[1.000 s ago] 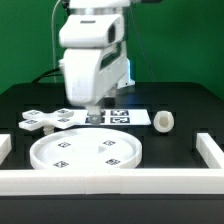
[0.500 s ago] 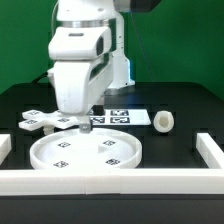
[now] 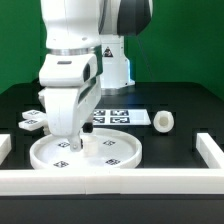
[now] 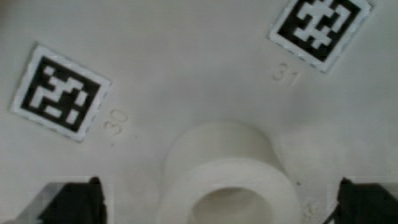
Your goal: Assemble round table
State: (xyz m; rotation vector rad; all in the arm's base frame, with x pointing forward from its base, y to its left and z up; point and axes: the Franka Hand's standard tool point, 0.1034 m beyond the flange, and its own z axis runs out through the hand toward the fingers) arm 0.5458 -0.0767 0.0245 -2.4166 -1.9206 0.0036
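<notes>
The large rimmed round disc (image 3: 112,152) lies flat near the table's front, with several tags on its face. My gripper (image 3: 78,142) hangs low over the disc's middle-left part. In the wrist view the disc face (image 4: 178,90) fills the picture. The gripper (image 4: 222,206) is open, with one dark finger (image 4: 71,204) on each side of the disc's raised central socket (image 4: 228,178) and nothing between them but that socket. The cross-shaped base (image 3: 32,122) lies behind the disc at the exterior view's left, partly hidden by the arm. The short cylindrical leg (image 3: 163,121) lies at the right.
The marker board (image 3: 122,116) lies behind the disc. White border rails run along the front (image 3: 110,181), the exterior view's right (image 3: 211,150) and left (image 3: 5,146) of the black table.
The arm has moved forward, down and toward the exterior view's left, from above the marker board to low over the disc. The parts have not moved.
</notes>
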